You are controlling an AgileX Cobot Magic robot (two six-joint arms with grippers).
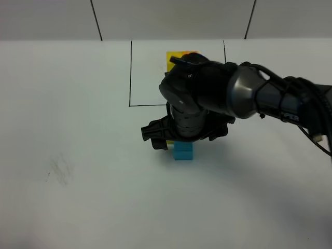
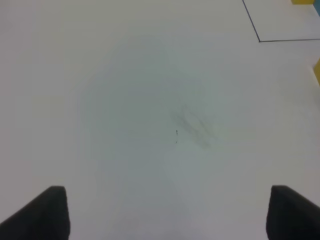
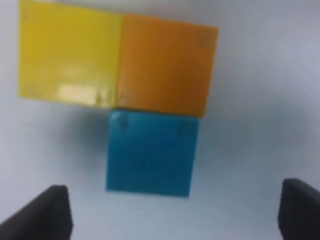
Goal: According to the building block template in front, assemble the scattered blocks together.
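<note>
1. The right gripper (image 1: 179, 139) hangs over the loose cubes with its jaws wide apart and nothing between them. In its wrist view both dark fingertips (image 3: 47, 212) stand well clear of the blocks.

2. Just ahead of those fingertips lie the three loose cubes: the yellow cube (image 3: 70, 55) and the orange cube (image 3: 165, 65) touch side by side, and the blue cube (image 3: 150, 152) sits against the orange one, on the side nearer the gripper. Together they form an L.

3. From above, only the blue cube (image 1: 183, 151) and a sliver of yellow show beneath the gripper; the arm hides the rest.

4. The template (image 1: 179, 56) lies beyond the gripper, inside the black outline (image 1: 129, 72), and is mostly covered by the arm. Only its yellow and orange edge peeks out.

5. Judging by the layout, the placing step looks finished and the shape appears to match. The blue cube seems a touch off from the orange cube's edges, though the blur makes this uncertain.

6. The next move calls for lifting the right gripper straight away without brushing the cubes, as a sideways nudge could split the L.

7. The left gripper (image 2: 165, 215) is open and empty, over bare table (image 2: 150, 100) with only a faint smudge (image 2: 192, 125) ahead, well apart from the blocks. Nothing stands in the way.
</note>
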